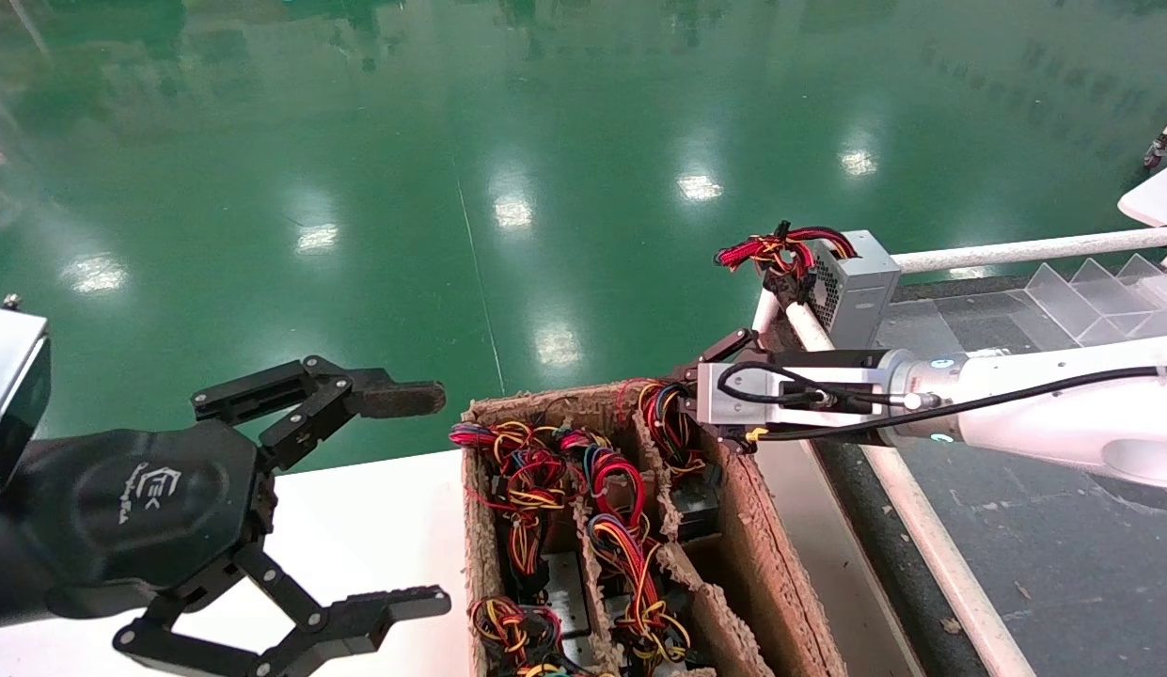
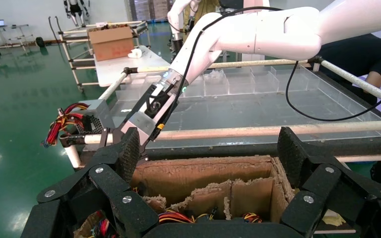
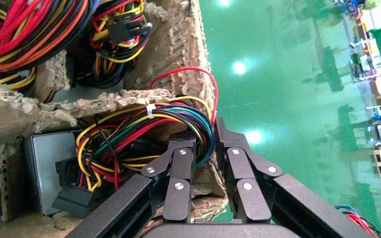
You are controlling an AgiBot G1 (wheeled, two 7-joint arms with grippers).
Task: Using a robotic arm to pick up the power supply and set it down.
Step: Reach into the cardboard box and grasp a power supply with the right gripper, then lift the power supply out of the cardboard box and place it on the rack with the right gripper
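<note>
One power supply, wires in right gripper jaws.

Right pincer fingers pinched nearly together, left pincer spread wide

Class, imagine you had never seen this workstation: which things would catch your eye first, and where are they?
The cardboard box at centre, packed with coloured wire bundles. The right gripper at the box's far corner, fingers nearly closed around one wire loop. The left gripper, wide open, hangs beside the box, and a grey unit sits on the rail beyond.
</note>
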